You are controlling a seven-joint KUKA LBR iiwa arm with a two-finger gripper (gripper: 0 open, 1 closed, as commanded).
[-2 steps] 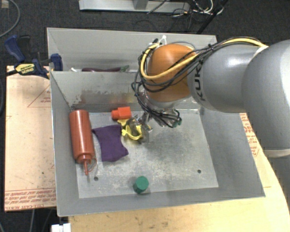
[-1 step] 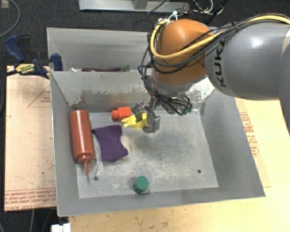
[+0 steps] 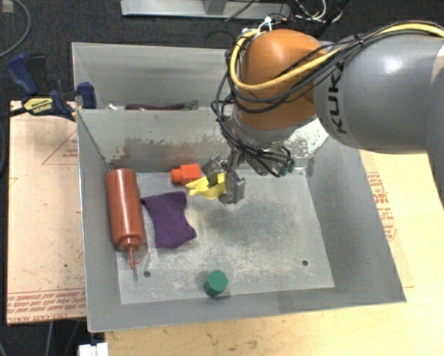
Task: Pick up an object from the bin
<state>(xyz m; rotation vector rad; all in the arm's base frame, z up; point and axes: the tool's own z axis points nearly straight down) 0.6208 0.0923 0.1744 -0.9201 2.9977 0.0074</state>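
My gripper (image 3: 223,182) hangs low near the back of the bin, under the arm's orange cover. A small yellow piece (image 3: 204,187) lies right at its fingers; I cannot tell whether the fingers enclose it. An orange block (image 3: 184,173) sits just left of the yellow piece, near the back wall. A purple cloth (image 3: 168,219) lies in front of them, to the gripper's lower left.
A reddish-brown bottle (image 3: 125,209) lies along the left wall, nozzle toward the front. A small green cap-like piece (image 3: 216,282) rests near the front wall. The arm reaches in from the right over the bin's back right corner.
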